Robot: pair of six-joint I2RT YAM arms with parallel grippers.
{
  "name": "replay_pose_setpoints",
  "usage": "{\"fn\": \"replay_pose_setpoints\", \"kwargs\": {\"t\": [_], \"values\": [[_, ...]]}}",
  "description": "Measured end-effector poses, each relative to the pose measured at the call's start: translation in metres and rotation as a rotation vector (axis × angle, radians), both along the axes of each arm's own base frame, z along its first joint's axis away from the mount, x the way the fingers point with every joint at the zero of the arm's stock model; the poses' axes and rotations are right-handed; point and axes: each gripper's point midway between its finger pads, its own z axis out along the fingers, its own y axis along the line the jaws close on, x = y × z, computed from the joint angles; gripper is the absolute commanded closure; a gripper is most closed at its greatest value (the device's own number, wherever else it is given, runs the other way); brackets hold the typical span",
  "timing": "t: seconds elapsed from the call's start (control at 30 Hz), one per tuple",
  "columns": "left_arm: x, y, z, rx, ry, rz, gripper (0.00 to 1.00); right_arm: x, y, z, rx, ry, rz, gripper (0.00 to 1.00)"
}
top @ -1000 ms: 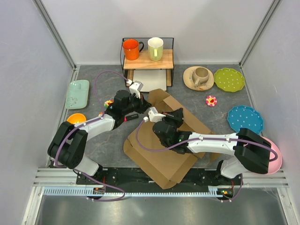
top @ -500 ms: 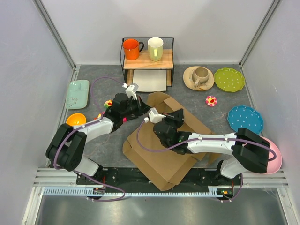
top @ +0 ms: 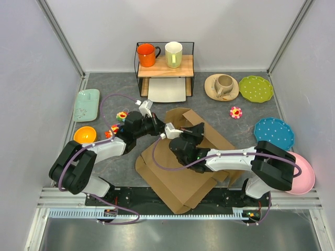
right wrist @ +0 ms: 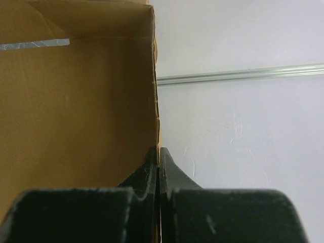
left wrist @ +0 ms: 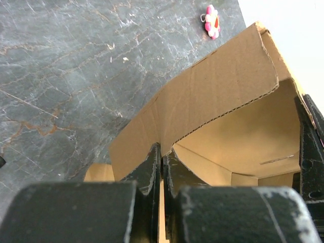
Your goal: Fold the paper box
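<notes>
Paper box (top: 183, 188), middle apparently partly hidden

A robot lab test cell: white panel walls (top: 31, 63) in aluminium rails (top: 62, 37) enclose a grey tabletop (top: 212, 107).

My right arm (top: 235, 156) covers part of the paper box (top: 178, 183) and the pink plate (top: 308, 180); my wrist views cut the box off at their edges.

Brown paper box (top: 180, 183); blue plate (top: 274, 132) (white-dotted).
</notes>
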Motion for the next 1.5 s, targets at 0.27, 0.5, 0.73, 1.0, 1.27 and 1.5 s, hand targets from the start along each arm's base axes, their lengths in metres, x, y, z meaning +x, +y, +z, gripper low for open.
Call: {"fn": "replay_pose_setpoints", "kwargs": {"t": [0.27, 0.5, 0.73, 1.0, 1.27, 1.5], "values": [[-0.014, -0.007, -0.002, -0.044, 0.007, -0.049, 0.84, -0.008, 0.001, 0.002, -0.068, -0.013, 0.006, 1.00], [-0.029, -0.017, -0.005, -0.074, 0.038, -0.146, 0.67, -0.017, 0.001, 0.000, -0.125, -0.023, 0.013, 1.00], [-0.054, -0.022, -0.019, -0.030, 0.152, -0.246, 0.57, -0.024, 0.005, -0.001, -0.137, -0.026, 0.045, 1.00], [-0.069, 0.000, -0.033, 0.166, 0.213, -0.268, 0.54, -0.025, 0.005, 0.002, -0.124, -0.027, 0.063, 1.00], [-0.073, 0.031, 0.007, 0.281, 0.009, -0.223, 0.57, -0.026, 0.003, 0.002, -0.121, -0.025, 0.066, 1.00], [-0.041, 0.057, 0.013, 0.302, -0.072, -0.006, 0.61, -0.030, 0.006, 0.002, -0.117, -0.025, 0.079, 1.00]]}}
